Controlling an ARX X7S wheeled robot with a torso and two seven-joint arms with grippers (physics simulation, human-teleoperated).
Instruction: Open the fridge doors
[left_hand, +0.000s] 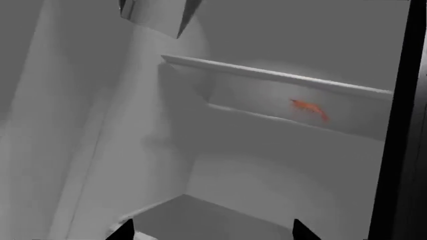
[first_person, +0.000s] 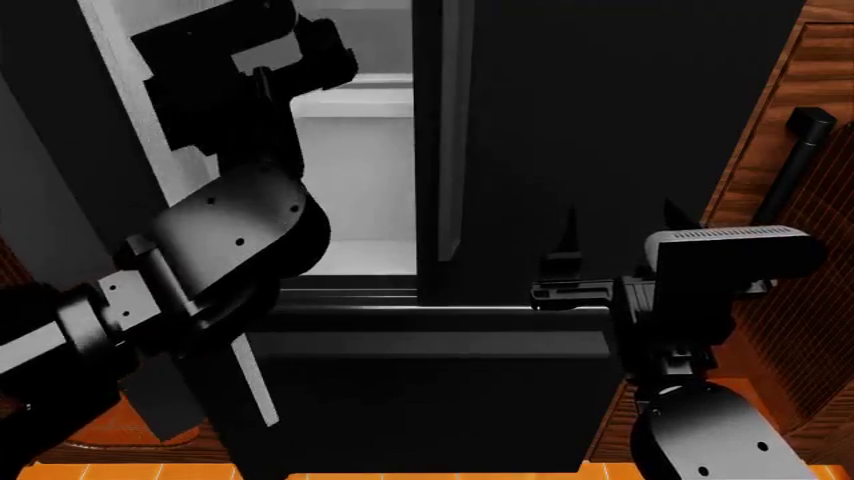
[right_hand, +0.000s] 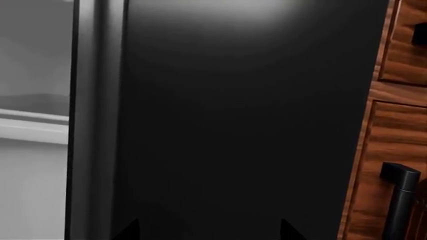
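The left fridge door (first_person: 123, 110) stands swung open to the left, its white inner edge showing. My left arm reaches into the white fridge interior (first_person: 358, 180). The left gripper (left_hand: 213, 233) is open there with nothing between its fingertips (left_hand: 124, 231), facing a white shelf (left_hand: 280, 77). The right fridge door (first_person: 601, 120) is closed, a glossy black panel (right_hand: 240, 115) with a long vertical bar handle (first_person: 449, 140) along its left edge (right_hand: 97, 120). My right gripper (first_person: 621, 222) is open just in front of that panel (right_hand: 210, 231), right of the handle and holding nothing.
A small orange reflection shows on a white surface inside the fridge. Below the doors is a wide black drawer front (first_person: 427, 380) with a horizontal handle (first_person: 427, 316). Brown wooden cabinets (right_hand: 393, 125) with a black bar handle (right_hand: 400, 200) flank the fridge on the right (first_person: 787, 150).
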